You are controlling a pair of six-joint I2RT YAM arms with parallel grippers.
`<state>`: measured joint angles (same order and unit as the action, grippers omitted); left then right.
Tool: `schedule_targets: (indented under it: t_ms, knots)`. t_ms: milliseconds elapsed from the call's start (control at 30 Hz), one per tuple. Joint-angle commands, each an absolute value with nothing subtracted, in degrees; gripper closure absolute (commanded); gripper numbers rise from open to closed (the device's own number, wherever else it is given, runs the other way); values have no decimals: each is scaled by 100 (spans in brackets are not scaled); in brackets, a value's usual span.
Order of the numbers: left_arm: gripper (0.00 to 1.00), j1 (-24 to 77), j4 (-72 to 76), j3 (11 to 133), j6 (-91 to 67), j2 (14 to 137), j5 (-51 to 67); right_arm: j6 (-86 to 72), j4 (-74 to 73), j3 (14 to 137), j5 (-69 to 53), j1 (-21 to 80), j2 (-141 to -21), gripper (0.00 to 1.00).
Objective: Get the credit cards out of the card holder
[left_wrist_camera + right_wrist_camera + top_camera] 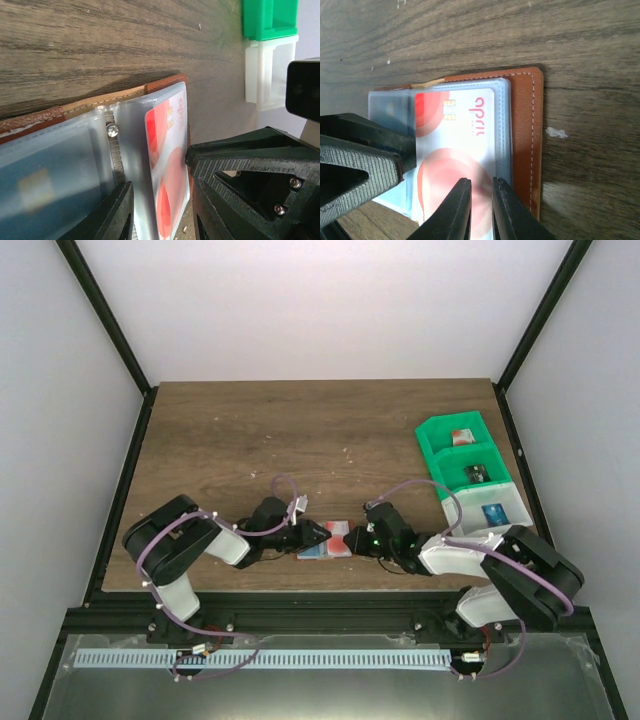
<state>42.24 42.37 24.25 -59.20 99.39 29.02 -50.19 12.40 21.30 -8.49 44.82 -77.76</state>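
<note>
The reddish-brown card holder (328,546) lies open near the table's front edge, between my two grippers; its leather (522,130) frames clear sleeves. A red-and-white credit card (465,125) sits in the top sleeve and also shows in the left wrist view (167,135). A bluish card (40,185) lies in a sleeve beside it. My left gripper (160,200) is open, its fingers either side of the red-and-white card's sleeve. My right gripper (481,182) is almost shut, its tips low over that card's face with nothing between them.
Two green bins (455,435) and a white bin (490,510) stand in a row at the right, each holding a card. The bins also show in the left wrist view (267,70). Bare wood table lies behind the holder.
</note>
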Motion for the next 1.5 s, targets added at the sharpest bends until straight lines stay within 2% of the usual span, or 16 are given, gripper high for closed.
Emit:
schedule_targets:
  t_ms: [0,200,633,833,1133,1233,1333,1467]
  knots:
    - [65,4279,4272,2476,-5863,10101,2872,-4954,1347,2266,-760,4526,-8075,86]
    - [68,4325,4311,2537,-5871,10188,2873,-5021,1535,2074,-822,4524,-8142,86]
    - [85,4327,4394,2519,-6027,10180,2920,-5044,1514,2017,-810,4526,-8065,86]
    - [100,4326,4539,2508,-6194,10142,3033,-5046,1451,1986,-731,4526,-8012,86]
    - [100,4300,4409,2513,-6177,10117,3070,-5042,1409,1978,-692,4526,-8053,86]
    - [90,4255,4210,2497,-6050,10054,3026,-5043,1381,1986,-686,4525,-8043,86]
    - [89,4221,4170,2480,-6021,10005,3031,-5040,1380,1999,-681,4522,-8052,86]
    - [100,4215,4184,2495,-6044,10023,3051,-5037,1389,2021,-701,4526,-8076,86]
